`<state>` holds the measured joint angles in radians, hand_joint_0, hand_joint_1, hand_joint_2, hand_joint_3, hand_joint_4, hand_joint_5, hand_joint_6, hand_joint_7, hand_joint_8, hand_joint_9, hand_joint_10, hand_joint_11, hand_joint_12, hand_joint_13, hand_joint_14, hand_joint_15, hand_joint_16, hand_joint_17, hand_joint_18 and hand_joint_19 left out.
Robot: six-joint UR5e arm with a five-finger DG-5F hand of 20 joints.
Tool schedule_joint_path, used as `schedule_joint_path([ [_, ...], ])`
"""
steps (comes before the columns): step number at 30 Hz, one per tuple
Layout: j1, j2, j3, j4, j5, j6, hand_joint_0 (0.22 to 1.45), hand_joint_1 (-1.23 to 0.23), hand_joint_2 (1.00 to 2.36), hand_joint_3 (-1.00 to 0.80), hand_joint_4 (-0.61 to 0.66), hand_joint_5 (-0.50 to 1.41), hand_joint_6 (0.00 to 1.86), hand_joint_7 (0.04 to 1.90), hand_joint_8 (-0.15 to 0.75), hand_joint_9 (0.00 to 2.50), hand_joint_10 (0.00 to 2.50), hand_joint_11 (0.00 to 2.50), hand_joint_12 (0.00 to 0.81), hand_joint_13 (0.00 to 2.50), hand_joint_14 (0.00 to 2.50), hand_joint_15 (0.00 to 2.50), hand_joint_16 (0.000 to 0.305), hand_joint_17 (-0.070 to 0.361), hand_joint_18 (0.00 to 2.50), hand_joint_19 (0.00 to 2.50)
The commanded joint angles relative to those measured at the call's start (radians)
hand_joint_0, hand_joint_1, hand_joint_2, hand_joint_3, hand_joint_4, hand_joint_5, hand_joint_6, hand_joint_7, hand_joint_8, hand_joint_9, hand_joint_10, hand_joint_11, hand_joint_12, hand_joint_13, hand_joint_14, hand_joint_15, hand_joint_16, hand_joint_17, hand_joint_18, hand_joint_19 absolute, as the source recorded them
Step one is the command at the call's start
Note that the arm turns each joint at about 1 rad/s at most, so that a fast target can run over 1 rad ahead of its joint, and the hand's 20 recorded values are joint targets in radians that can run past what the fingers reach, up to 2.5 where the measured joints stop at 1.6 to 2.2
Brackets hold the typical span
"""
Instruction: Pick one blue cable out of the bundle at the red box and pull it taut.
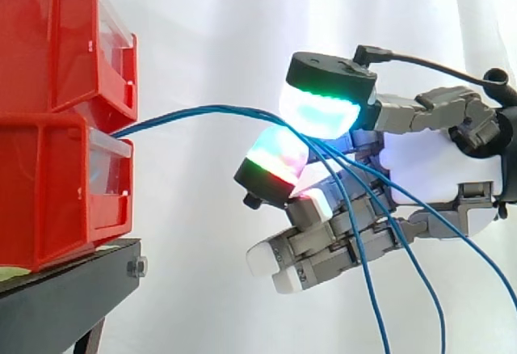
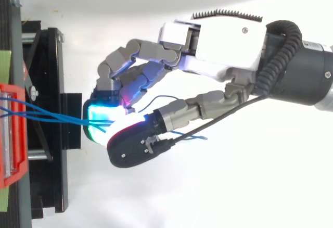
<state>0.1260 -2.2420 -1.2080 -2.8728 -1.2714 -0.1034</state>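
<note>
**White curtain, red bins: robot hand closes on blue strands**

White curtain (image 1: 242,31) hung behind the work as the hand (image 1: 428,168) reached in from three o'clock in the side view toward the red bins (image 1: 48,128), stacked on a black stand (image 1: 73,277) at nine o'clock. Blue cables (image 1: 202,111) left the gap between the two bins and ran in a shallow arc toward three o'clock, meeting the hand at mid-frame. Two glowing pads (image 1: 319,111), one at twelve o'clock of the strands and one at six, were closed on them in a pinch, while the other fingers curled beneath. Past the pinch the loose ends dropped toward five o'clock. From above, the strands entered the hand (image 2: 218,40) from nine o'clock. More than one strand seemed to pass between the pads, though how many were truly clamped could not be told. The grasp looked made and the pull not yet finished, since the run to the bins bowed slightly. The next move would call for drawing away toward three o'clock without the pinch slipping.
</note>
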Motion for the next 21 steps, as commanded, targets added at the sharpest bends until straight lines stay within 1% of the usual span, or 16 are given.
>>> schedule_joint_path([
  [1, -0.002, 0.001, 0.001, -0.006, 0.0, 0.001, 0.79, -0.83, 1.0, -0.5, -0.04, -0.21, 0.95, 1.07, 0.317, 0.91, 0.01, 1.1, 0.392, 0.61, 0.01, 0.3, 0.056, 0.126, 0.51, 0.03],
  [2, -0.002, -0.001, -0.001, -0.011, 0.0, -0.002, 0.8, -0.82, 1.0, -0.5, -0.03, -0.21, 0.95, 1.05, 0.314, 0.91, 0.01, 1.1, 0.393, 0.61, 0.01, 0.3, 0.056, 0.126, 0.51, 0.03],
  [4, -0.005, -0.001, 0.001, -0.022, 0.0, -0.012, 0.77, -0.83, 1.0, -0.5, 0.03, -0.21, 0.95, 0.94, 0.315, 0.9, 0.01, 1.09, 0.391, 0.61, 0.01, 0.3, 0.056, 0.126, 0.52, 0.01],
  [6, -0.008, 0.001, 0.002, -0.034, 0.0, -0.03, 0.73, -0.85, 1.0, -0.5, 0.08, -0.2, 0.94, 0.92, 0.313, 0.89, 0.01, 1.09, 0.39, 0.6, 0.01, 0.29, 0.056, 0.126, 0.51, 0.02],
  [8, -0.009, -0.001, 0.002, -0.039, 0.0, -0.039, 0.66, -0.85, 1.0, -0.5, 0.09, -0.19, 0.94, 0.91, 0.316, 0.89, 0.01, 1.08, 0.389, 0.6, 0.01, 0.3, 0.056, 0.126, 0.5, 0.04],
  [10, -0.013, 0.002, 0.002, -0.043, 0.0, -0.053, 0.56, -0.85, 1.0, -0.5, 0.1, -0.19, 0.94, 0.9, 0.322, 0.87, 0.01, 1.08, 0.4, 0.57, 0.01, 0.3, 0.058, 0.13, 0.48, 0.06],
  [11, -0.013, 0.002, 0.002, -0.043, 0.0, -0.055, 0.54, -0.86, 1.0, -0.5, 0.11, -0.19, 0.94, 0.9, 0.325, 0.87, 0.01, 1.07, 0.402, 0.57, 0.01, 0.31, 0.059, 0.132, 0.47, 0.06],
  [13, -0.016, 0.005, 0.002, -0.043, 0.0, -0.059, 0.46, -0.79, 1.0, -0.5, 0.13, -0.19, 0.94, 0.88, 0.357, 0.88, 0.01, 1.06, 0.432, 0.57, 0.01, 0.32, 0.065, 0.146, 0.48, 0.07],
  [14, -0.017, 0.007, 0.002, -0.043, -0.002, -0.061, 0.45, -0.77, 1.0, -0.5, 0.14, -0.19, 0.94, 0.87, 0.359, 0.88, 0.01, 1.06, 0.438, 0.57, 0.01, 0.32, 0.066, 0.149, 0.48, 0.08],
  [17, -0.019, 0.015, 0.002, -0.043, -0.003, -0.073, 0.46, -0.63, 1.0, -0.5, 0.14, -0.19, 0.93, 0.87, 0.36, 0.88, 0.01, 1.05, 0.437, 0.56, 0.01, 0.33, 0.066, 0.148, 0.46, 0.1],
  [20, -0.02, 0.022, 0.002, -0.043, -0.003, -0.085, 0.54, -0.56, 1.0, -0.5, 0.12, -0.19, 0.93, 0.9, 0.336, 0.86, 0.01, 1.06, 0.408, 0.54, 0.01, 0.33, 0.06, 0.135, 0.4, 0.12],
  [21, -0.02, 0.025, 0.002, -0.045, -0.003, -0.091, 0.57, -0.57, 1.0, -0.49, 0.11, -0.19, 0.92, 0.91, 0.33, 0.86, 0.01, 1.06, 0.402, 0.54, 0.01, 0.33, 0.059, 0.132, 0.39, 0.12],
])
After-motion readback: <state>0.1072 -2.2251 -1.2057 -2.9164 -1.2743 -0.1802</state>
